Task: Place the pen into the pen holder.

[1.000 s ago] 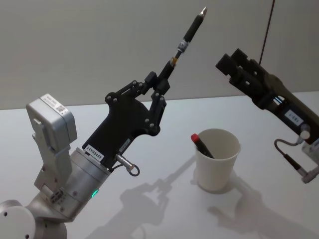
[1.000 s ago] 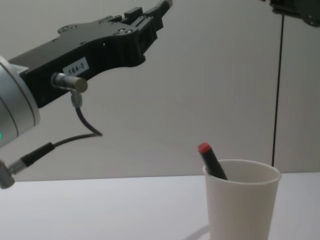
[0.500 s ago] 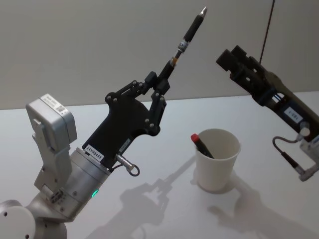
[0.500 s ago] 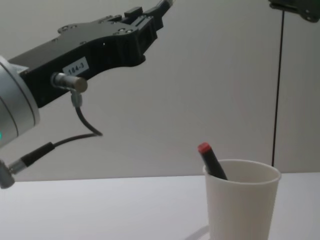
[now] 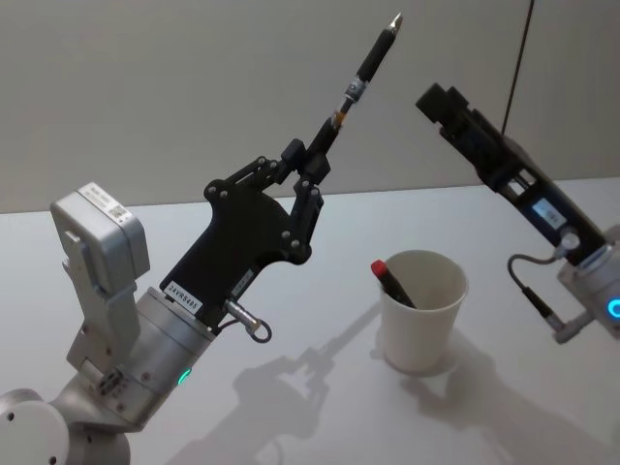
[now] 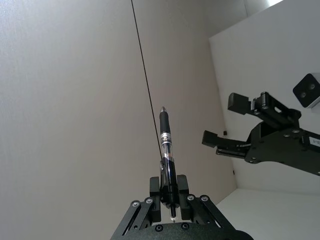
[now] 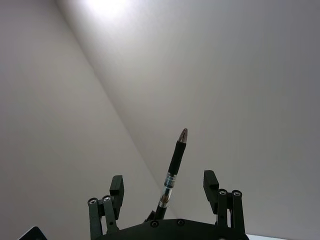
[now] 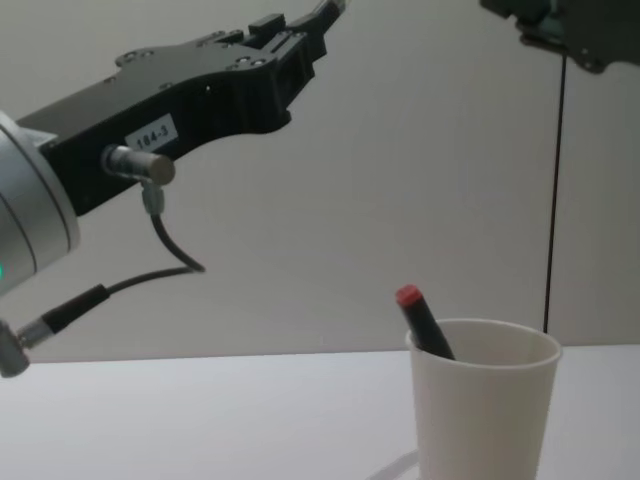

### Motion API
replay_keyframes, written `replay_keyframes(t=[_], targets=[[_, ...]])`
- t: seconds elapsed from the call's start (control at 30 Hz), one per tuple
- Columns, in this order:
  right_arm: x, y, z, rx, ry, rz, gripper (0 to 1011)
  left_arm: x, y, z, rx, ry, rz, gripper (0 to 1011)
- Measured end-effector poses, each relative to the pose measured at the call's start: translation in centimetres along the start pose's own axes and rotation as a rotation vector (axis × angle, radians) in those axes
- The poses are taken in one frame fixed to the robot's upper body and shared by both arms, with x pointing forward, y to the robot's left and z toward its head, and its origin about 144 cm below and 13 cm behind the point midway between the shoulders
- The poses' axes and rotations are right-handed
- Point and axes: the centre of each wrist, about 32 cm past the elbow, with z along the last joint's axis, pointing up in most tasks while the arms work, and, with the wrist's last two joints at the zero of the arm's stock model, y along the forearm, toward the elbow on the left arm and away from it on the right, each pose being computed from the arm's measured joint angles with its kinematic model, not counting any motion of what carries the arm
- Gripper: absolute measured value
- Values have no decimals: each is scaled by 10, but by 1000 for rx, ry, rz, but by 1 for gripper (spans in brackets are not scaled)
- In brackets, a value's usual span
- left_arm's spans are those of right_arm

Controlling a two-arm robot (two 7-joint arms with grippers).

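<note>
Here the left gripper (image 5: 312,160) clamps the lower end of the pen (image 5: 363,73), whose long axis slants up and rightward, tip high. The white paper cup (image 5: 421,329) stands lower, right of that grip. The right gripper (image 5: 441,100), jaws spread, hangs near the tip.

Head downward, chest sideways; 2 share pen holder (image 5: 422,334)

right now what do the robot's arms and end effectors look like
The left end effector and right end effector are matte black linkage types with visible screws and small white labels. Each sits on a silver-grey wrist with a plugged-in black cable; the left wrist shows a green light, the right a blue one.
</note>
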Motion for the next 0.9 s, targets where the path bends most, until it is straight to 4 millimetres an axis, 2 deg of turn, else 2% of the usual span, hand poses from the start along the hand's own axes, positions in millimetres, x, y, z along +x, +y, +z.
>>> replay_keyframes(t=[0.4,0.9], targets=[[7,22,-14,-1,66,-15,1002,0,0,0,0,0,0,195],[7,47,-18,-30,119,3,1001,0,0,0,0,0,0,195]])
